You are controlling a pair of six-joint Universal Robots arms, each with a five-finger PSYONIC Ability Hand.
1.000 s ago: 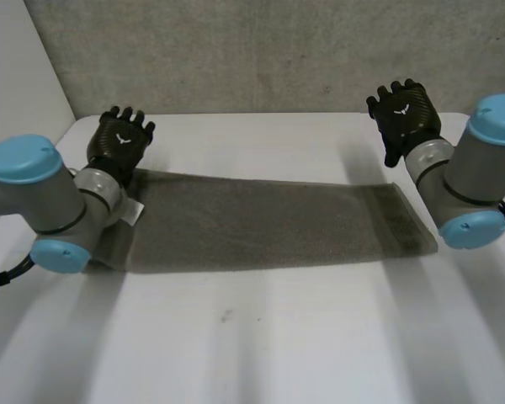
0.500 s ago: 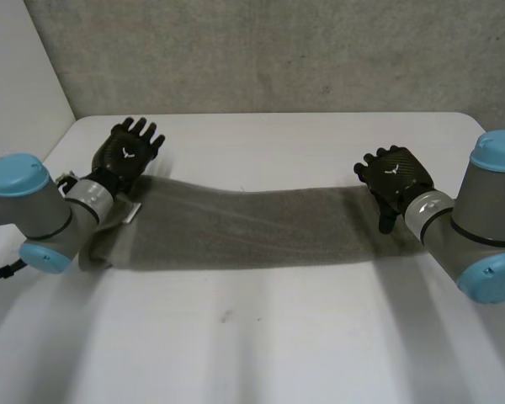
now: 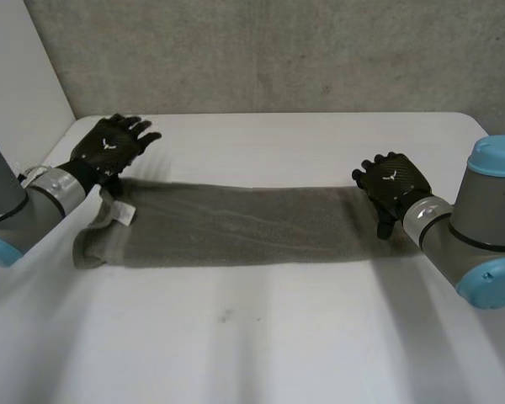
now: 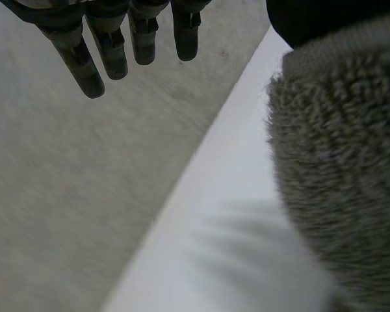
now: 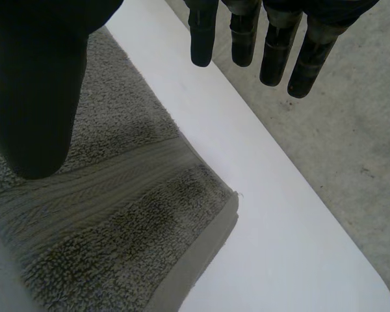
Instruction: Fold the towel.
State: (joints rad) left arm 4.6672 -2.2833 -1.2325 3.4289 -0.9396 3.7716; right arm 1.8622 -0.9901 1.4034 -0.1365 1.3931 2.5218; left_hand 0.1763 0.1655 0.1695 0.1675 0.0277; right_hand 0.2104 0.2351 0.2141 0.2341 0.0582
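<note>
From above, the towel (image 3: pixel 236 223) lies long on the white desk (image 3: pixel 278 337), my left hand (image 3: pixel 109 147) at one end and my right hand (image 3: pixel 391 181) at the other. At my left wrist, my fingers (image 4: pixel 91 65) are straight and hold nothing, with the towel beside them. At my right wrist, they are straight and empty too, with a towel corner under my palm.

left robot hand (image 3: pixel 109 147): black, white mark on back
right robot hand (image 3: pixel 391 179): black, white mark
arms (image 3: pixel 480 227): grey, light-blue caps
</note>
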